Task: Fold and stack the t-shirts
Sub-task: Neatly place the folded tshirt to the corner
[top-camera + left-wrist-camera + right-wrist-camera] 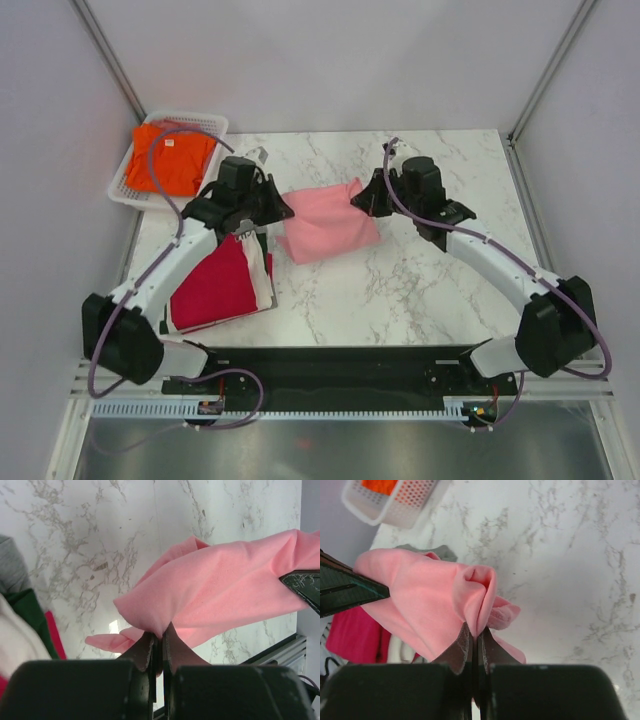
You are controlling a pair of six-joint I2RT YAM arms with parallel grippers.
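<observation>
Pink t-shirt (330,225) strung up around the middle of the table (440,290), a bit toward the far edge, doubled over into a puffy bundle. Pinched at both ends: left gripper (161,632) clamped tight on a fold at 1 side, right gripper (474,630) squeezed down on a rolled-up corner at the other. Can't tell if the saggy lower part touches the marble. Red t-shirt (215,285) lying folded over a white t-shirt (267,285) by the near left corner, orange t-shirt (172,160) sitting in the basket (215,122) at the far left corner. Biggest worry, just guessing: only thin nips of soft cotton in both sets of jaws, so could slip out on 1 side with any uneven pull and dump the fold. Also looks lumpy, so likely to go down crooked or nudge the red pile if carried over there.
</observation>
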